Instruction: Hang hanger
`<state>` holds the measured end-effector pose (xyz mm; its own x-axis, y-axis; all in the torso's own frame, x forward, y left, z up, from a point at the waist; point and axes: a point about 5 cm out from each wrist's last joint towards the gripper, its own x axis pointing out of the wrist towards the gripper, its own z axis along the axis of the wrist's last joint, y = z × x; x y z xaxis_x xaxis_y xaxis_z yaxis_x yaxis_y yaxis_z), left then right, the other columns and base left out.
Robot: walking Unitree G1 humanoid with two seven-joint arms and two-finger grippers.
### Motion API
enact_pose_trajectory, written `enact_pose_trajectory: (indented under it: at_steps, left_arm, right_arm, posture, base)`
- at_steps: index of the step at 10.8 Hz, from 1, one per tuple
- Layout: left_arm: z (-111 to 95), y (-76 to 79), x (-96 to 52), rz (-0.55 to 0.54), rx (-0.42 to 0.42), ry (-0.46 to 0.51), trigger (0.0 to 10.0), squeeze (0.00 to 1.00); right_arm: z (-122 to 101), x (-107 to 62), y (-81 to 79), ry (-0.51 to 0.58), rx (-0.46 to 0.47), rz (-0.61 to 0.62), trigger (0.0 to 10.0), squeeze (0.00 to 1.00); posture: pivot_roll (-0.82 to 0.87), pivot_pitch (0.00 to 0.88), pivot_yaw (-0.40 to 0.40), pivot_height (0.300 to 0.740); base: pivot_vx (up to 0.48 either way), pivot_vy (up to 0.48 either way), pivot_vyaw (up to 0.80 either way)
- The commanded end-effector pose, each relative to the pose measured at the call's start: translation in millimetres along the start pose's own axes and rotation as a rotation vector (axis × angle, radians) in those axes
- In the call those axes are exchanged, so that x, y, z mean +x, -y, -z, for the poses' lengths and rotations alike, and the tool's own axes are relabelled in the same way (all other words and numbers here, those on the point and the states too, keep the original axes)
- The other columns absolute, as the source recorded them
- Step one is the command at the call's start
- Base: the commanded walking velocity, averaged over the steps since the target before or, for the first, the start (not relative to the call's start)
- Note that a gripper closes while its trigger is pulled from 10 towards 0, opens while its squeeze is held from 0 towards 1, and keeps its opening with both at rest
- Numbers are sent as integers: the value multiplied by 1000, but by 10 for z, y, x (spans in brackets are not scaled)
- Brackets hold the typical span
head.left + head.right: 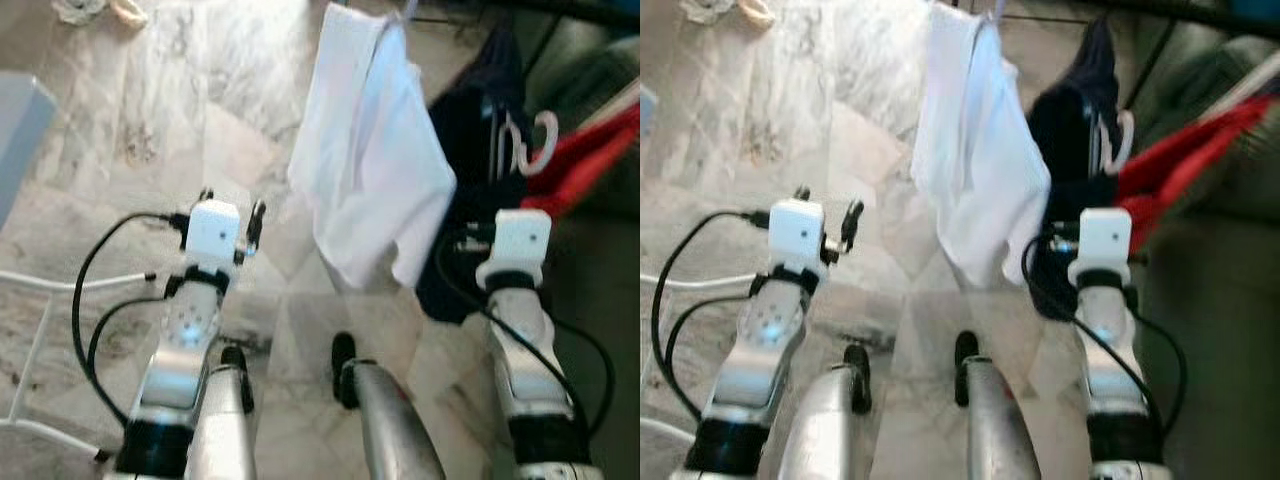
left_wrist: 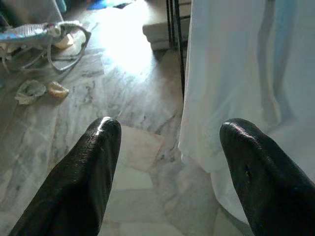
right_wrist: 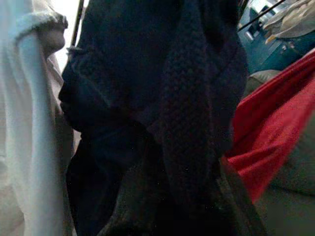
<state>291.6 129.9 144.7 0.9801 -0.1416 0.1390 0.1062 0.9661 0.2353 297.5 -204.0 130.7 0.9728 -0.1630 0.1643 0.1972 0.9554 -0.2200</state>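
right pincer (image 1: 500, 215) is buried in a dark garment (image 3: 162, 98); whether it is spread or pinching cannot be told. the garment's white hanger (image 1: 535, 140) hooks up beside a red cloth (image 1: 590, 150). left pincer (image 2: 167, 162) is spread and empty near the white shirt (image 1: 370, 150). risk: the knit may snag a finger, dragging the hanger crooked or off its hold. the right wrist view reveals the coarse knit; the eye views alone show the hook.
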Motion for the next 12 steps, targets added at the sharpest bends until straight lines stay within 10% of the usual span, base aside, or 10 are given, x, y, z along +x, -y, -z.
enact_pose_trajectory:
  at_steps: [1, 8, 12]
  left_arm:
    - [33, 34, 5, 4, -6, -3, 10000, 0]
    - [-18, 280, 349, 92, -17, 95, 10000, 0]
    - [-19, 156, 392, 16, 20, 119, 10000, 0]
  right_arm:
    - [1, 5, 63, 13, -2, 20, 10000, 0]
    - [41, 130, 284, 67, -22, 167, 10000, 0]
    - [18, 222, 64, 85, 60, 66, 10000, 0]
  posture:
    - [-12, 298, -29, 740]
    - [-104, 83, 17, 740]
    - [-67, 90, 7, 740]
  base:
    - [0, 0, 0]
    - [0, 0, 0]
    - [0, 0, 0]
